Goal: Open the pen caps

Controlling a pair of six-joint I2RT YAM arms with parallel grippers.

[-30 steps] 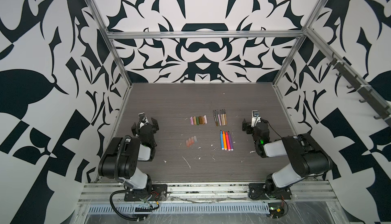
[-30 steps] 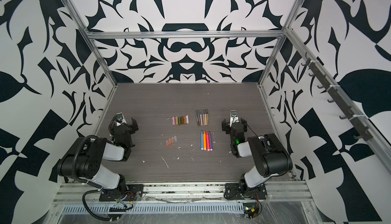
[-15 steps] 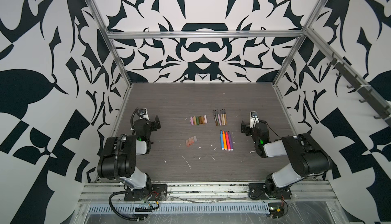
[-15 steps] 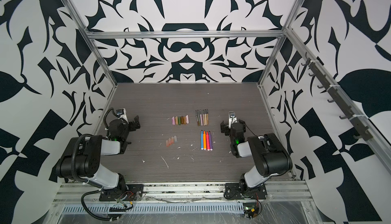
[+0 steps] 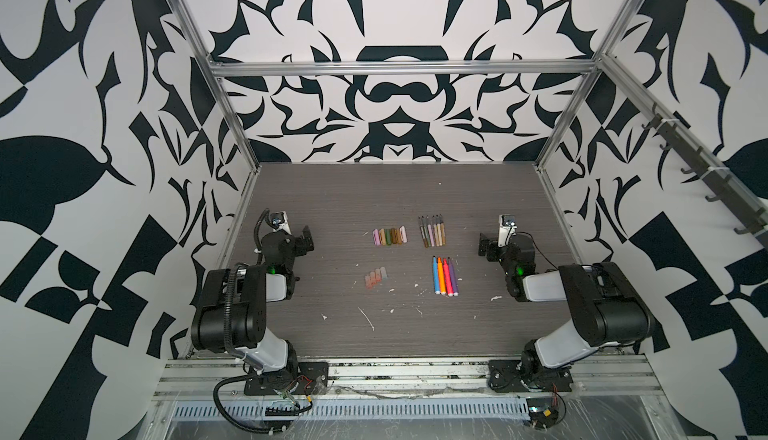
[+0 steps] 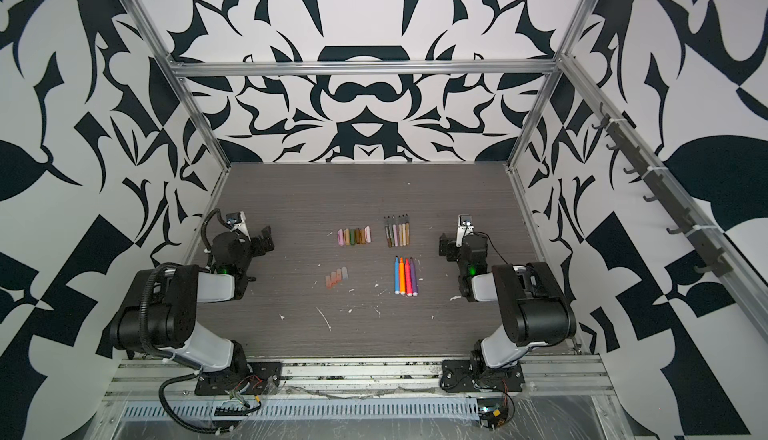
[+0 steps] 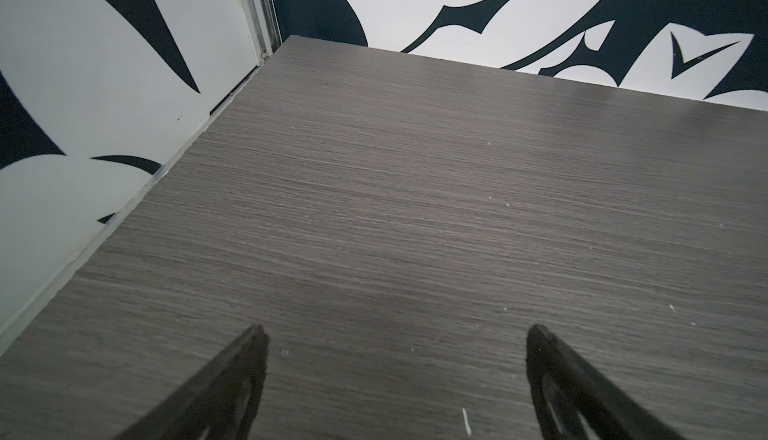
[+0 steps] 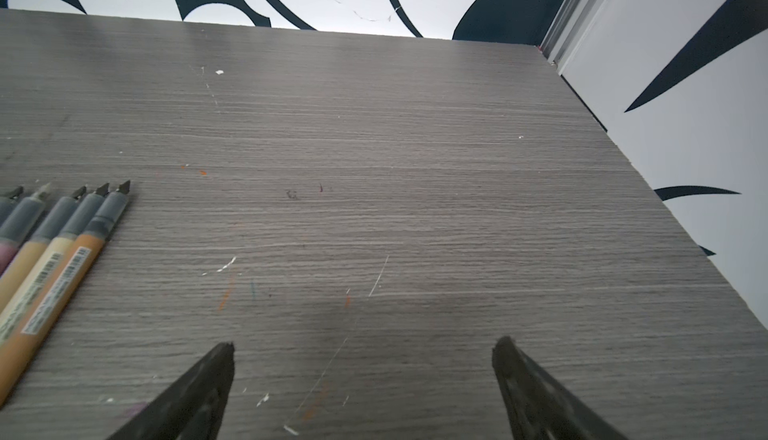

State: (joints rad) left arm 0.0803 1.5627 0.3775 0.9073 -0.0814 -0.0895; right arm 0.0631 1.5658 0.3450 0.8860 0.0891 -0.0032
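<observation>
Several opaque pen caps (image 5: 389, 236) (image 6: 354, 236) lie in a row mid-table, off their pens. Several translucent pinkish-orange pen caps (image 5: 376, 278) (image 6: 336, 276) lie nearer the front. To the right of the caps lie several thin muted pens (image 5: 432, 232) (image 6: 398, 232) (image 8: 54, 259) with bare tips, and several bright pens (image 5: 445, 276) (image 6: 406, 276) below them. My left gripper (image 5: 305, 240) (image 6: 266, 238) (image 7: 397, 328) is open over bare table far left of the caps. My right gripper (image 5: 484, 246) (image 6: 444, 246) (image 8: 365, 342) is open and empty, right of the pens.
White flecks and scraps (image 5: 368, 319) dot the front of the wood-grain table (image 5: 374, 192). Patterned walls with aluminium posts (image 7: 257, 5) (image 8: 569, 14) close in the left, right and back edges. Both arm bases stand on the front rail (image 5: 407, 371).
My left wrist has turned and shifted a little, its jaws still open. The right gripper has shifted only slightly. Pens and caps have not moved.
</observation>
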